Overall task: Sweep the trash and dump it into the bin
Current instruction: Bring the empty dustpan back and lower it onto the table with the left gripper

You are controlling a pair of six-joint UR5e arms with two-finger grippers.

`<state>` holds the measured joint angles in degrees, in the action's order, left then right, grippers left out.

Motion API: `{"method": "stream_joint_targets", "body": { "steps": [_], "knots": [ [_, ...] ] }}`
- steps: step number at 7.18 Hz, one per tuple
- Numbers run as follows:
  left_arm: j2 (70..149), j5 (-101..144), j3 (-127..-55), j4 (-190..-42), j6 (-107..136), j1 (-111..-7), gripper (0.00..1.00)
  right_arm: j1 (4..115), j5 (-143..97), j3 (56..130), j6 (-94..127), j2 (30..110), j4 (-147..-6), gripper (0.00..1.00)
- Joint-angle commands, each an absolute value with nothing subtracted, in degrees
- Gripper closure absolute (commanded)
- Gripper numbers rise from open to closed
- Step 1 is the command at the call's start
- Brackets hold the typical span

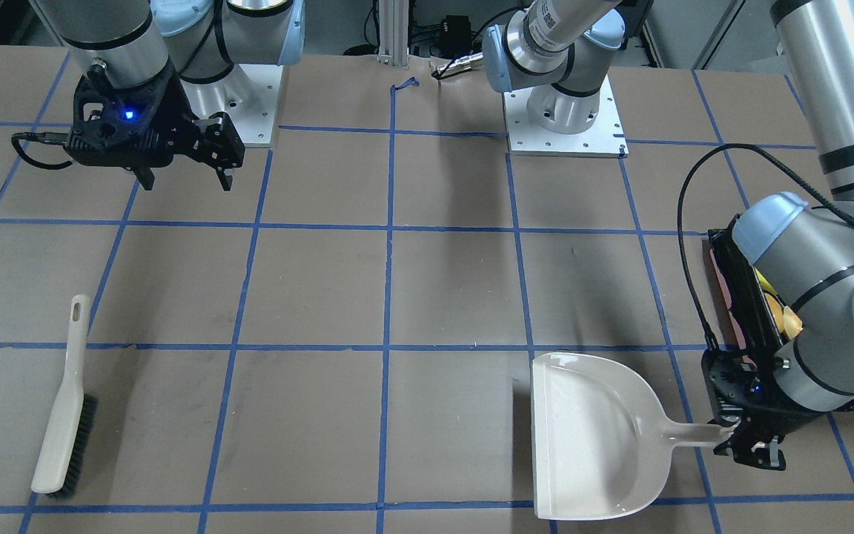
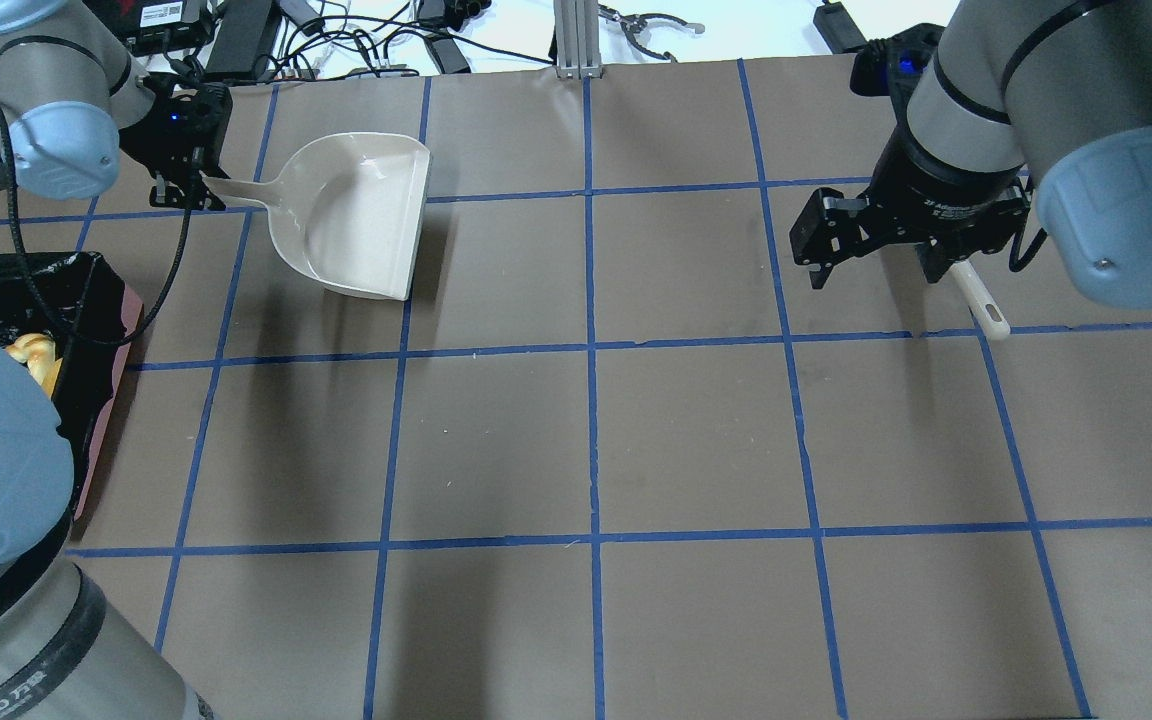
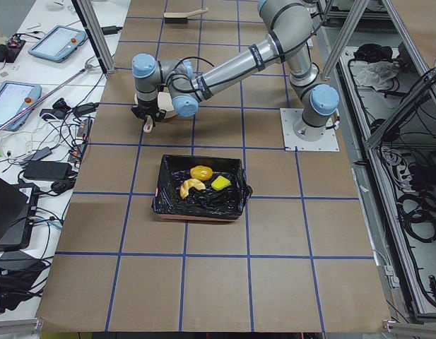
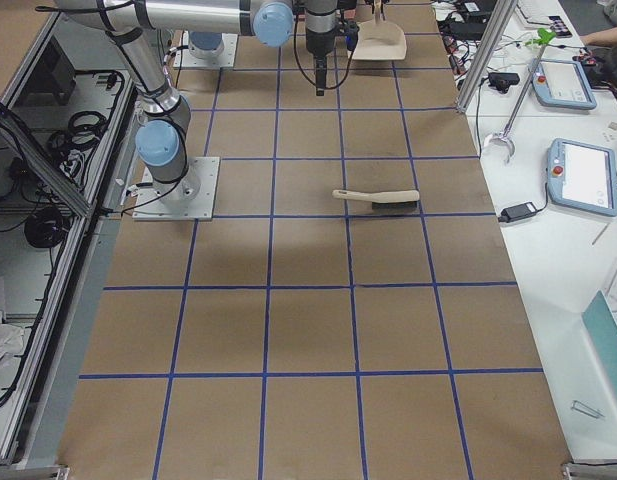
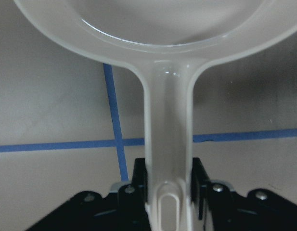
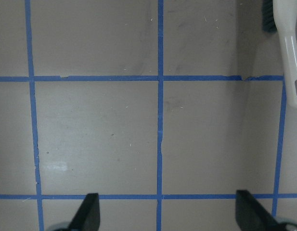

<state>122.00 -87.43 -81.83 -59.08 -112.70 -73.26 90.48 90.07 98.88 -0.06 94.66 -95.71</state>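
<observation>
Left hand gripping dustpan, trash seemingly binned

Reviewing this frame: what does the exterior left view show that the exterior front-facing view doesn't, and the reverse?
Only exterior left: the bin fully open to view, with the yellow wedge, brown-yellow lump and pale crescent lying in it. Only front-facing: the whole dustpan, empty, and the right gripper open above the table. Both: the left gripper at the dustpan's handle, the brush lying apart, and part of the bin.
</observation>
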Motion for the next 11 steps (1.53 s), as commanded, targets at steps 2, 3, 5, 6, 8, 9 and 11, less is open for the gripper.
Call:
{"method": "stream_joint_targets", "body": {
  "steps": [2, 3, 5, 6, 8, 9, 11],
  "knots": [
    [124.6, -87.9, -81.7, -58.2, -109.9, -75.8, 1.00, 90.4, 90.1, 99.0, -0.2, 94.7, -95.7, 0.00],
    [124.6, -89.9, -81.7, -58.1, -109.4, -77.3, 1.00, 90.4, 90.1, 98.9, -0.2, 94.7, -95.7, 0.00],
    [124.6, -90.8, -82.0, -57.6, -109.9, -77.7, 1.00, 90.4, 90.1, 99.0, -0.1, 94.6, -95.7, 0.00],
    [124.7, -90.8, -82.1, -57.3, -110.0, -77.7, 1.00, 90.4, 90.1, 99.0, -0.1, 94.7, -95.7, 0.00],
    [125.0, -90.8, -82.2, -57.4, -109.6, -77.7, 1.00, 90.4, 90.1, 98.9, -0.1, 94.6, -95.7, 0.00],
    [125.0, -90.8, -82.3, -57.5, -109.5, -77.7, 1.00, 90.4, 90.1, 99.0, -0.2, 94.6, -95.7, 0.00],
    [124.9, -90.8, -82.5, -57.7, -109.4, -77.7, 1.00, 90.4, 90.1, 99.0, -0.2, 94.6, -95.7, 0.00]
  ]
}}
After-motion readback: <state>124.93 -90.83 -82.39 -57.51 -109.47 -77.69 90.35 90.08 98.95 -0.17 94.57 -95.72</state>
